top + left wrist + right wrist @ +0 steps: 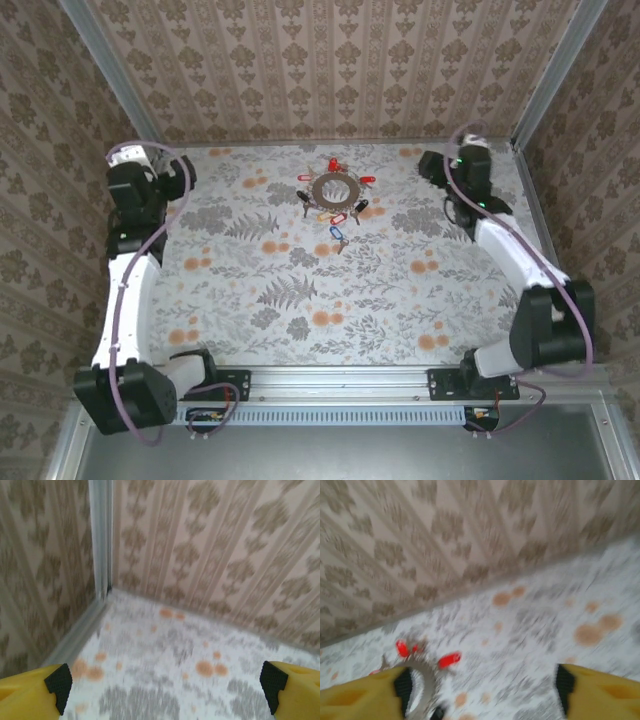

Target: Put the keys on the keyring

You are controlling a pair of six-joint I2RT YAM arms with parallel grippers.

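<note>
Keys [334, 165] fan round the keyring [320, 188]; left hand [165, 687] and right hand [485, 687] gape empty beside papered walls [330, 70].

No writing, label, brand, number or sign can be read. The wallpaper [330, 60] carries only a damask pattern and the bench [300, 290] only printed leaves and flowers. The keys [333, 165] are too small to tell.

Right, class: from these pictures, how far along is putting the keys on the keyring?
Done: nothing clearly. The keys lie fanned around the keyring on the table, and whether any is threaded is too small to tell. In hand: nothing, since the left and right jaws stand open and empty, off near the far corners. Left: seemingly every key.
</note>
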